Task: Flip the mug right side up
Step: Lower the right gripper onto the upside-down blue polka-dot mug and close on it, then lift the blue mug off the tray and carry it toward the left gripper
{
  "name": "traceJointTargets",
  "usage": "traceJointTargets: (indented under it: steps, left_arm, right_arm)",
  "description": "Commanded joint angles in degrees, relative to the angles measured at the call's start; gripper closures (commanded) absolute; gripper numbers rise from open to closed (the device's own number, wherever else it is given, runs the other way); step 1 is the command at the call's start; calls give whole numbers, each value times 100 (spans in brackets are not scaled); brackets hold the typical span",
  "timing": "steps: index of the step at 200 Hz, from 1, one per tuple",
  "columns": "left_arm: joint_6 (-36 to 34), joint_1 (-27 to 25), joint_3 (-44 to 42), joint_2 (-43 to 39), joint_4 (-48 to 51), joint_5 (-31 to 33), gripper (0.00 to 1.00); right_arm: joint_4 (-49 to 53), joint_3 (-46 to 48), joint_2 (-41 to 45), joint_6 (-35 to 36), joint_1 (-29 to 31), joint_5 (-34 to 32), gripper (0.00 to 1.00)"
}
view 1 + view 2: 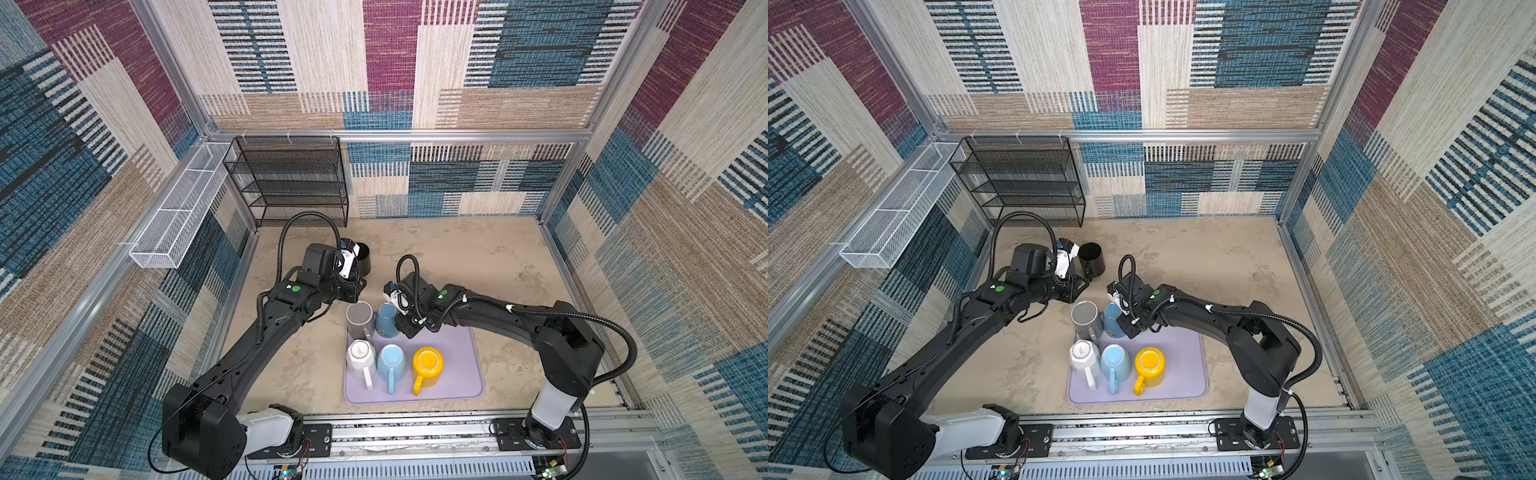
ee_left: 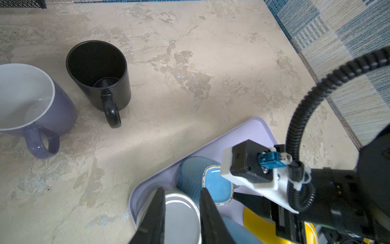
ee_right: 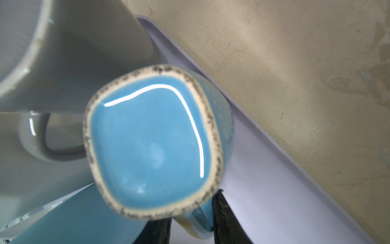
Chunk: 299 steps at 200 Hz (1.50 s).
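Tabletop [image 1: 478, 257] beige, walls [image 1: 291, 62] carpeted; right tool [image 3: 190, 230] straddles mug's [image 3: 152, 139] handle [image 3: 199, 224], grip unclear; left tool [image 2: 183, 194] ajar, empty.

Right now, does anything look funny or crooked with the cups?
Yes. Five mugs on the purple tray sit bottom up, while the black mug stands upright on the table. The teal mug at the tray's far edge looks slightly tipped, its handle between the right tool's fingers.

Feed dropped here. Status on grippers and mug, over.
Left gripper empty, fingers apart. Right gripper straddles teal mug handle, grip unconfirmed. Mug upside down on tray. Grey mug alongside.
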<state>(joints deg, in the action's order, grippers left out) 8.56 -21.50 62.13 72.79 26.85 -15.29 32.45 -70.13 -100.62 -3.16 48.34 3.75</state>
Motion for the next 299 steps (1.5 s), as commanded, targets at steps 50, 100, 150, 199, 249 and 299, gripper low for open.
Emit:
traceJointTargets:
  steps: [50, 100, 150, 199, 249, 299]
  left_arm:
    - [-153, -1, 89, 16, 22, -36, 74]
    - [-163, 1, 102, 31, 31, -36, 74]
    - [-153, -4, 106, -2, 23, -60, 74]
    - [-126, -4, 93, -37, 22, -80, 74]
    - [-91, -1, 90, -183, 4, -88, 74]
    - [-10, -4, 17, -189, -130, -216, 74]
  right_arm:
    - [-116, -50, -6, -28, -36, -188, 77]
    - [-124, -36, 31, -67, -54, -229, 86]
    - [-263, 74, 248, -180, -162, -122, 100]
    - [-400, 243, 544, -312, -267, -88, 100]
    - [-669, 425, 1047, -520, -489, -149, 100]
    - [-1356, 868, 1588, -932, -929, 44, 100]
